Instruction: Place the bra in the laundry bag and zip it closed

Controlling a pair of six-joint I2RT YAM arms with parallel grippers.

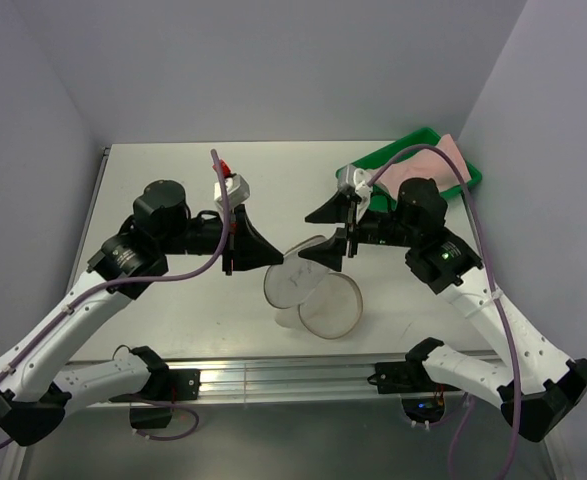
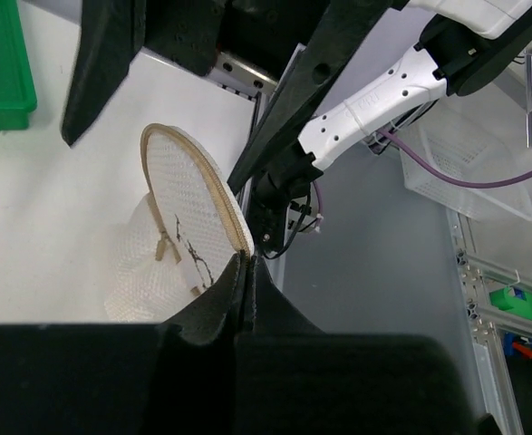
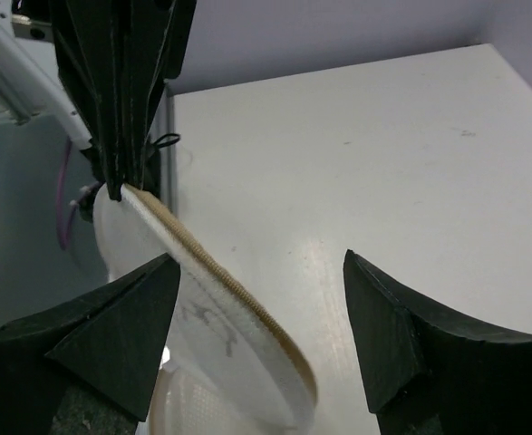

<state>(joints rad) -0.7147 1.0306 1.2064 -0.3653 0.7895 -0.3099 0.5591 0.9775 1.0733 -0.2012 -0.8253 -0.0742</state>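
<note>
Mesh laundry bag stood half-open, its raised rim pinched in your left claw; your right claw hung spread, holding nothing. The bra lay well apart in the green tray. That thin pinch could slip, and the bag would flop shut.

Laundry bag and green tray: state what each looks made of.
The laundry bag: cream fabric mesh, matte and translucent, its open weave showing; tan zip tape round the rim. The green tray: probably rigid plastic, smooth and evenly coloured, with moulded walls.

White table: laundry bag near front, green tray far-right corner.
</note>
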